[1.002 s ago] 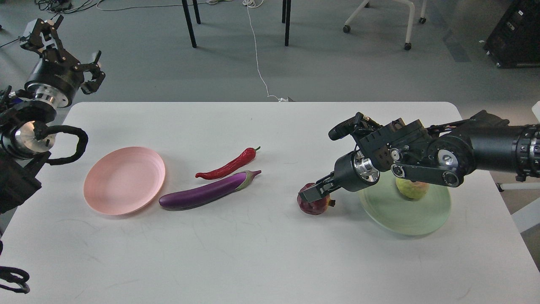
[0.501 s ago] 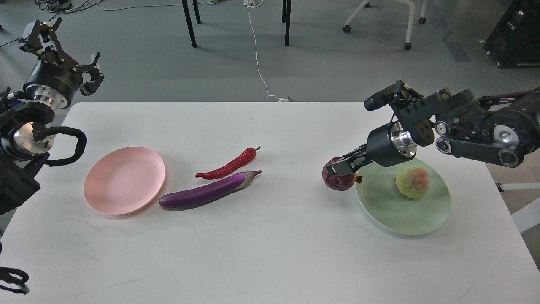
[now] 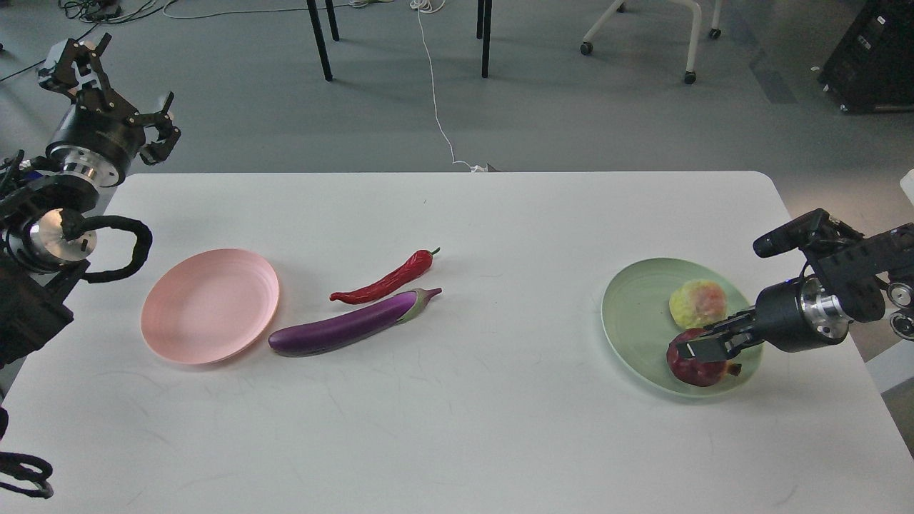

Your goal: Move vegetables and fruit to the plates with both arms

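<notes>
The right tool (image 3: 703, 346) is reaching in low, clamping the dark red pomegranate-like fruit (image 3: 696, 368) over the pale green round plate (image 3: 632, 321); the left tool (image 3: 107, 93), fingers spread and empty, is hanging far from that plate.

right arm (image 3: 857, 285): cut off by the right edge past the wrist joint; only the wrist and gripper show.
right gripper (image 3: 703, 348): dark, seen at a slant over the pomegranate (image 3: 696, 368); the far finger cannot be made out, so the grip cannot be judged.
pomegranate: top hidden under the fingers; crown tip just visible at lower right.
green plate (image 3: 635, 314): right rim hidden behind the gripper body.
left arm (image 3: 43, 235): lower links run off the left edge.
cable loop (image 3: 25, 475): cut by the left edge at bottom.
chair legs (image 3: 321, 39): tops cut by the upper edge.
black case (image 3: 875, 57): cropped at the top right corner.
</notes>
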Tool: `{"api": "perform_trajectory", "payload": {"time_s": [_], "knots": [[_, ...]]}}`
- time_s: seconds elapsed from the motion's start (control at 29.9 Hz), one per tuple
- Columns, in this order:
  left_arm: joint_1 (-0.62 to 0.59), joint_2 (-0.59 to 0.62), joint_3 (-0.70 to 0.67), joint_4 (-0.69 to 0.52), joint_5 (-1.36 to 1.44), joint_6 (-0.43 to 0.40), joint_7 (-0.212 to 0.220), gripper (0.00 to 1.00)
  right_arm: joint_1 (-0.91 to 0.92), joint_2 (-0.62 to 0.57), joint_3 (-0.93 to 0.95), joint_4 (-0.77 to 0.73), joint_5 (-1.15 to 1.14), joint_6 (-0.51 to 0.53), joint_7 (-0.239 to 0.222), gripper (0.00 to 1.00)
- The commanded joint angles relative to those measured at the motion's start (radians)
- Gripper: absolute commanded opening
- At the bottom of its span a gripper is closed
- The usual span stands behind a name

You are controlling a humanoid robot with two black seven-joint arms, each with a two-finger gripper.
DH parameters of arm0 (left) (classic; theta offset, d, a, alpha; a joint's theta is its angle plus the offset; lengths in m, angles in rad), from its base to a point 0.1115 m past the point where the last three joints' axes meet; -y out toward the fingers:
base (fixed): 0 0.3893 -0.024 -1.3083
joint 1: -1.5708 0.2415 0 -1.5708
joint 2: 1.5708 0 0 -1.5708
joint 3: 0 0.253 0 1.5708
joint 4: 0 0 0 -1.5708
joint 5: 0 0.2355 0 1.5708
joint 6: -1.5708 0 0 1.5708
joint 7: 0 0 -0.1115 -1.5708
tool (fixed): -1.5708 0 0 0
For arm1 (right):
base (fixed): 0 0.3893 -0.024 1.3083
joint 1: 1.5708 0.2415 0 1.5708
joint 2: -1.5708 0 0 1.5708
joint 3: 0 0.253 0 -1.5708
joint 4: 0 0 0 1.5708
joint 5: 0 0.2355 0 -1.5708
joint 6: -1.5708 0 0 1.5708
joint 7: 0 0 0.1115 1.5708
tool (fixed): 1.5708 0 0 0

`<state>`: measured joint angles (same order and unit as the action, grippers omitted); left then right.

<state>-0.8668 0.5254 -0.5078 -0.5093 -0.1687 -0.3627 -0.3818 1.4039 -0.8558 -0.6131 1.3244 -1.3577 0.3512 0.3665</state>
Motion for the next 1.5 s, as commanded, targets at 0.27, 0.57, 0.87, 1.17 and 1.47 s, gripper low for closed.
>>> {"api": "perform_trajectory", "payload": {"time_s": [0.27, 0.57, 0.87, 1.17, 1.47], "knots": [[-0.001, 0.011, 0.0, -0.002, 0.0, -0.042, 0.003, 0.98, 0.013, 0.008, 0.025, -0.002, 0.021, 0.002, -0.014, 0.98], [-0.024, 0.056, -0.001, -0.008, 0.078, -0.121, 0.001, 0.98, -0.055, 0.021, 0.433, -0.183, 0.492, 0.0, -0.012, 0.98], [-0.052, 0.125, 0.003, -0.296, 0.414, -0.126, 0.009, 0.98, -0.13, 0.239, 0.708, -0.571, 0.827, -0.001, -0.004, 0.99], [-0.052, 0.13, 0.0, -0.497, 1.013, -0.061, -0.003, 0.97, -0.341, 0.376, 1.079, -0.717, 0.959, -0.008, 0.006, 0.99], [0.006, 0.114, 0.058, -0.79, 1.662, 0.129, -0.005, 0.94, -0.459, 0.445, 1.319, -0.715, 1.259, 0.0, 0.006, 0.99]]}}
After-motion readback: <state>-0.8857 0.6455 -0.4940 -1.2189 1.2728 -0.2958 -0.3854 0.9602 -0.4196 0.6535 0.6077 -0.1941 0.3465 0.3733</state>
